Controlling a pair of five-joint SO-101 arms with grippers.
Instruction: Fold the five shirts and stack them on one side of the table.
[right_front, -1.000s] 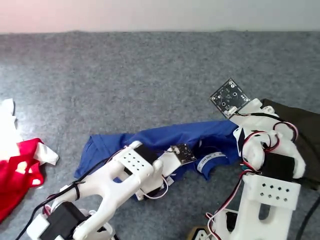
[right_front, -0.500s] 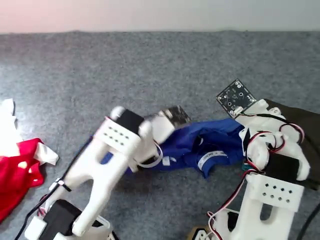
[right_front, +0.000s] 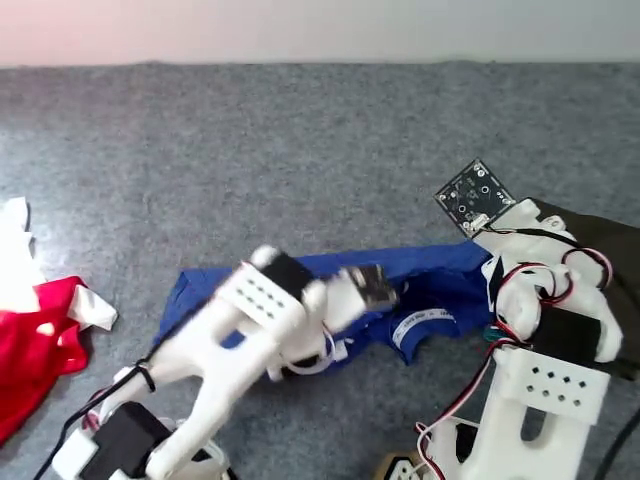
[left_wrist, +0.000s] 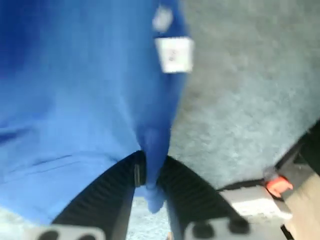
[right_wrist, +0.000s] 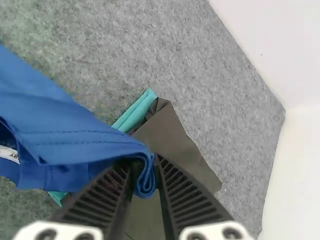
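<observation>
A blue shirt (right_front: 430, 275) lies crumpled across the middle of the grey table, with a white neck label (right_front: 420, 322) showing. My left gripper (right_front: 375, 290) sits over its centre. In the left wrist view, the left gripper (left_wrist: 150, 172) is shut on a fold of the blue shirt (left_wrist: 75, 90). The right arm (right_front: 545, 330) stands at the shirt's right end. There my right gripper (right_wrist: 144, 172) is shut on a hemmed edge of the blue shirt (right_wrist: 50, 130), just above a folded olive shirt (right_wrist: 175, 145) and a teal shirt (right_wrist: 134, 114).
A red shirt (right_front: 40, 340) and a white shirt (right_front: 15, 250) lie bunched at the table's left edge. The olive shirt (right_front: 600, 240) lies at the right edge. Bare grey table (right_front: 300, 150) stretches behind the arms to a pale wall.
My left gripper rose and swung back with the blue cloth, bunching the shirt rightward, then came down toward the front again; the shirt's left part lies spread out once more. The right arm barely moved.
</observation>
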